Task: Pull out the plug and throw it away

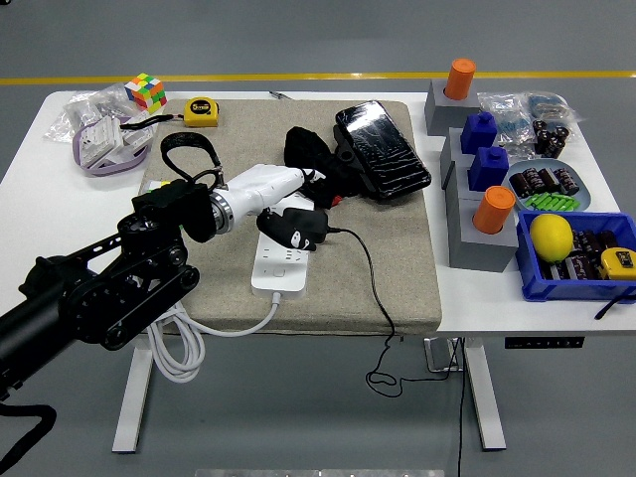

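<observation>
A white power strip (pixel 280 266) lies on the grey mat (pixel 397 258), and its white cord runs off the mat's front edge. A black plug (pixel 312 225) sits at the strip's far end. Its thin black cable (pixel 370 273) trails right and down over the mat's front edge. My left arm comes in from the lower left. My left hand (pixel 288 229), with a white shell and black fingers, is curled around the plug from the left. Black on black hides the exact finger contact. The right arm does not show.
A black case (pixel 383 149) and a black cloth (pixel 310 149) lie at the mat's back. A Rubik's cube (pixel 146 91), a yellow tape measure (pixel 202 111) and bagged parts (pixel 99 134) are at the far left. Grey blocks with pegs (pixel 482 214) and a blue bin (pixel 576 283) stand at the right.
</observation>
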Available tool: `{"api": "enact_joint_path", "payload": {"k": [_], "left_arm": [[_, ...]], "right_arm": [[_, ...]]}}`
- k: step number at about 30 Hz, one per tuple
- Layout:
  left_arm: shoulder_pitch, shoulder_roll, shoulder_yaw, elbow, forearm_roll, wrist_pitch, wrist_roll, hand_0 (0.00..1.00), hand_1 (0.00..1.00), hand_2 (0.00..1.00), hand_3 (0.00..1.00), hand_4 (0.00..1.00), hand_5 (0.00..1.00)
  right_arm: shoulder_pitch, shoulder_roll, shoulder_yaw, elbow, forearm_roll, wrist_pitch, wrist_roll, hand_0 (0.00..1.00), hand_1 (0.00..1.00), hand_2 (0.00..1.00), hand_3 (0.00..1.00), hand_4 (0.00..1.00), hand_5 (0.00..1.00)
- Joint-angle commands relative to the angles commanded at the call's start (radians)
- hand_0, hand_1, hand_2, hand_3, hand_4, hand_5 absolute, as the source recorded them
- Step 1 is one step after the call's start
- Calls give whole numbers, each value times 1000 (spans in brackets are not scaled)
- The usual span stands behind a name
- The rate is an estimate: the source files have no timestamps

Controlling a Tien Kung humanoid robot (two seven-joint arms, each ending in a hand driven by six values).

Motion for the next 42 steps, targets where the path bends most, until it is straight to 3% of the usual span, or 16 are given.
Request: {"api": "enact_joint_path", "payload": {"k": [10, 18, 22, 23, 28, 29, 35, 40, 42], "left_arm": [[-70, -39, 78, 131, -30, 4, 5, 733, 780, 776, 856, 933, 237], [-89, -45, 107, 196, -52, 30, -11, 703, 760, 742, 817, 871, 169], [-86, -44, 106, 202, -62, 40, -15, 703, 760, 742, 817, 871, 169], [-85, -44, 105, 202, -61, 44, -18, 516, 628, 554, 600, 792, 64], [-83, -48, 108, 206, -62, 53, -24, 516, 628, 554, 600, 792, 64], [-84, -49, 110, 208, -64, 51, -22, 407, 492, 488, 525, 754, 2], [-85, -50, 121, 218, -66, 36, -13, 422, 490, 492, 528, 742, 2], [-88, -47, 112, 210, -60, 50, -32, 422, 490, 492, 528, 742, 2], [-92, -47, 111, 208, -57, 55, -44, 381, 438, 461, 533, 716, 2]], "right_arm": [[4, -2, -16, 0, 10, -3, 0, 578, 662, 676, 594, 998, 478], [2, -5, -27, 1, 16, -5, 2, 578, 662, 675, 593, 998, 476], [1, -4, -26, 1, 16, -5, 2, 578, 662, 675, 593, 998, 476], [1, -4, -26, 0, 16, -4, 2, 578, 663, 676, 593, 998, 476], [0, -4, -27, 0, 17, -4, 1, 578, 663, 676, 593, 998, 476], [-1, -4, -29, 0, 18, -4, 2, 578, 662, 676, 593, 998, 477], [-1, -6, -34, 3, 22, -5, 2, 578, 662, 677, 592, 998, 476], [-2, -7, -31, 1, 18, -4, 1, 578, 662, 677, 592, 998, 476], [-3, -6, -29, 0, 17, -4, 1, 578, 662, 676, 593, 998, 475]]}}
